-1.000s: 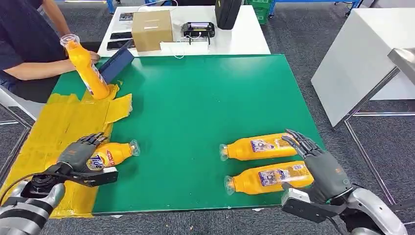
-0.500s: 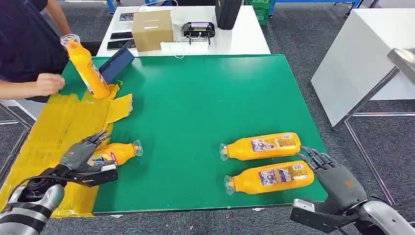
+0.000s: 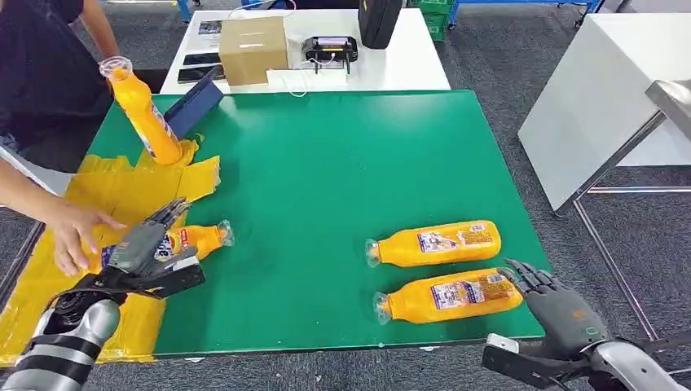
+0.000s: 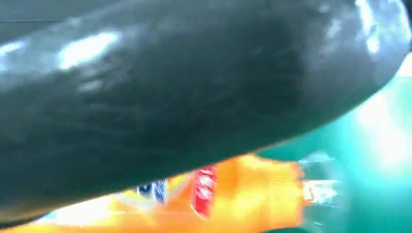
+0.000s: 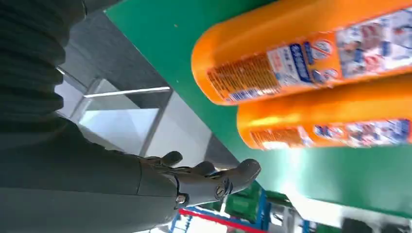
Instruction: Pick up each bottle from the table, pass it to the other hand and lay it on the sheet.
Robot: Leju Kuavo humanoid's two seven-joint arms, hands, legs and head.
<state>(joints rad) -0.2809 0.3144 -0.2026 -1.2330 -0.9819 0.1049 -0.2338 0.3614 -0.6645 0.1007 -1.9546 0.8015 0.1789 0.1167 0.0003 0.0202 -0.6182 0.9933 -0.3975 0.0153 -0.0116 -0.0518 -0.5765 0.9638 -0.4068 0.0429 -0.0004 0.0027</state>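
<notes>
An orange bottle lies on its side at the yellow sheet's right edge, cap toward the green table. My left hand lies over its middle with fingers stretched out and spread, not curled round it; the left wrist view shows the bottle beyond my hand. A person's hand is at the bottle's base. Another orange bottle stands upright at the sheet's far end. Two more bottles lie side by side at the near right. My right hand hangs open just off the table's near right corner, holding nothing.
A dark blue flat box leans at the table's far left corner. Behind stands a white table with a cardboard box and a black device. A white table stands to the right.
My right hand has drawn back from the two lying bottles to off the table's corner. My left hand has risen over the bottle. The person's hand has reached in to that bottle's base.
</notes>
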